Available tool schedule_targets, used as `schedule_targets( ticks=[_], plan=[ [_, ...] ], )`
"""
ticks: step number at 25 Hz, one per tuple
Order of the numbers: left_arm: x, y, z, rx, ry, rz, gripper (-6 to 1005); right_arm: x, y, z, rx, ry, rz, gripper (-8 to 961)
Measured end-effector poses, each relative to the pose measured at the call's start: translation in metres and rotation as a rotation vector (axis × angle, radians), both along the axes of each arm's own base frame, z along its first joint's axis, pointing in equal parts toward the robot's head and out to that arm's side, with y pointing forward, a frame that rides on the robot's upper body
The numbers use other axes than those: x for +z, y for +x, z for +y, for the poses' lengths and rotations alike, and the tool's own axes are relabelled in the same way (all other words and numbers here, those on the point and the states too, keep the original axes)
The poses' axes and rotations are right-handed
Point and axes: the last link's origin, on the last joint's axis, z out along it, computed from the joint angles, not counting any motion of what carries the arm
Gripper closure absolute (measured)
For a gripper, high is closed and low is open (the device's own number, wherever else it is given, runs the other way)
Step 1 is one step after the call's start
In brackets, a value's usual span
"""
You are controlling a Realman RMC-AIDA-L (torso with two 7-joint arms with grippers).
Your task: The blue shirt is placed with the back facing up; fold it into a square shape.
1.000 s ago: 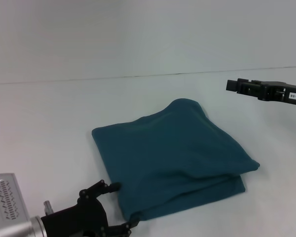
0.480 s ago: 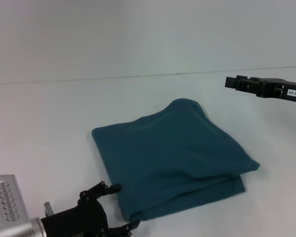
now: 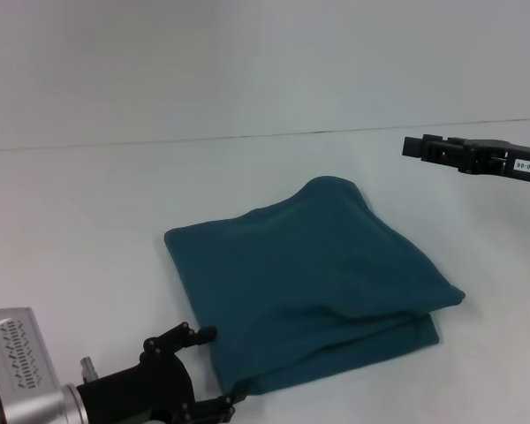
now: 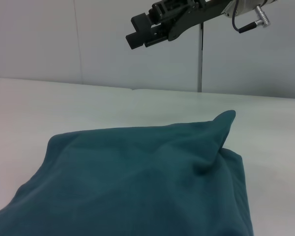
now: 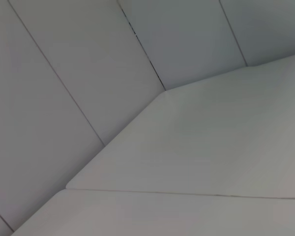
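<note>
The blue shirt (image 3: 309,283) lies folded into a thick, roughly square stack in the middle of the white table (image 3: 79,212). One corner at the far side sticks up in a small peak. It fills the lower part of the left wrist view (image 4: 137,182). My left gripper (image 3: 214,369) is open at the shirt's near left corner, low over the table, its fingertips (image 3: 200,335) spread on either side of that corner's edge. My right gripper (image 3: 415,147) hangs high over the table, beyond the shirt's right side and apart from it. It also shows in the left wrist view (image 4: 140,30).
The white table runs back to a pale wall (image 3: 247,62). The right wrist view shows only wall panels and bare table surface (image 5: 211,147).
The right gripper has moved a little sideways. The left arm has shifted very slightly beside the shirt corner. The shirt has not moved.
</note>
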Motion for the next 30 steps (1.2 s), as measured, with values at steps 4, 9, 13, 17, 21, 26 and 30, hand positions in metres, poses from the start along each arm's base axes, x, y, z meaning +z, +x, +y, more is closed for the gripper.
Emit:
schedule_targets(
  ticks=[4, 9, 13, 17, 21, 26, 30],
  plan=[
    [0.002, 0.0, 0.0, -0.014, 0.009, 0.0, 134, 0.0, 0.0, 0.0, 0.0, 0.0, 0.0, 396],
    [0.006, 0.0, 0.0, -0.02, 0.026, -0.007, 365, 0.001, 0.001, 0.0, -0.001, 0.001, -0.001, 397],
    [0.005, 0.0, -0.001, -0.024, 0.02, -0.003, 454, 0.001, 0.001, 0.0, -0.001, 0.002, -0.001, 397],
    [0.003, 0.001, -0.003, -0.036, 0.001, -0.001, 543, 0.002, 0.0, 0.0, 0.0, 0.001, 0.001, 397],
    [0.0, 0.004, -0.007, -0.064, -0.029, -0.003, 652, 0.002, 0.0, 0.0, 0.001, 0.003, 0.006, 397],
    [-0.001, 0.005, -0.01, -0.076, -0.045, -0.004, 851, 0.003, 0.0, 0.0, 0.003, 0.005, 0.008, 397],
    [-0.002, 0.005, -0.01, -0.074, -0.052, 0.002, 973, 0.003, 0.0, 0.0, 0.003, 0.004, 0.007, 398]
  ],
)
